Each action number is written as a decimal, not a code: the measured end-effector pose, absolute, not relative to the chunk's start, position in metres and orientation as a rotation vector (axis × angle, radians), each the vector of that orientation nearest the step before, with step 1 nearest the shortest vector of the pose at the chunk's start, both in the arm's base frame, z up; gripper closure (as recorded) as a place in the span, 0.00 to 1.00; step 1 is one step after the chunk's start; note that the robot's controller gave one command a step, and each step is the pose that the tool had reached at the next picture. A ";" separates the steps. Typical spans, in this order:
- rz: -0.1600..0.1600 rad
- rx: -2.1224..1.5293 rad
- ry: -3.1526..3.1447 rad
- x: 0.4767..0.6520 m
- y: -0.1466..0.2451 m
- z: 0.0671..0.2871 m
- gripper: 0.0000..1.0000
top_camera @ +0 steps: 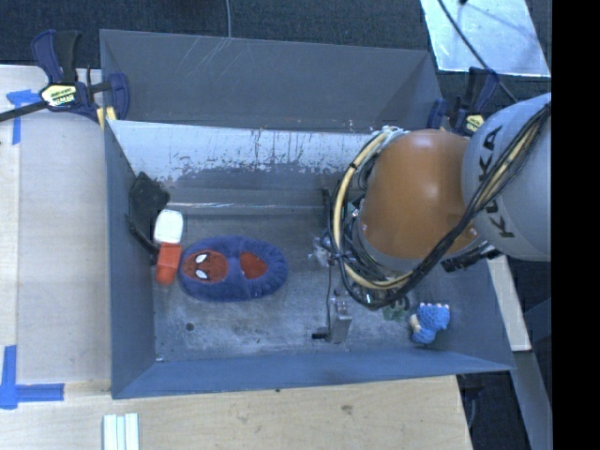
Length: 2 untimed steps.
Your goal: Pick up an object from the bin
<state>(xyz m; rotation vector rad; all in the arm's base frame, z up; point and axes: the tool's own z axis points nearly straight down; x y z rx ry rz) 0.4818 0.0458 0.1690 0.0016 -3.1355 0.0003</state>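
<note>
Camera view: jaws low in the middle of the grey metal bin; open or shut, I cannot tell. A soft blue slipper with a red face lies left of them, long side across. A small fuzzy blue toy sits right.

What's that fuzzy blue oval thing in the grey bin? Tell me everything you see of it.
The fuzzy blue oval slipper looks like soft plush, with a red masked face, white-eyed, near its left end and a red patch beside it. It lies flat on the left of the grey metal bin's floor, its left end seemingly touching a small orange-and-white block.
</note>
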 end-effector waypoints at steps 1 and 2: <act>0.000 0.542 -3.101 0.544 0.130 0.070 0.00; -0.004 0.549 -3.101 0.549 0.174 0.102 0.00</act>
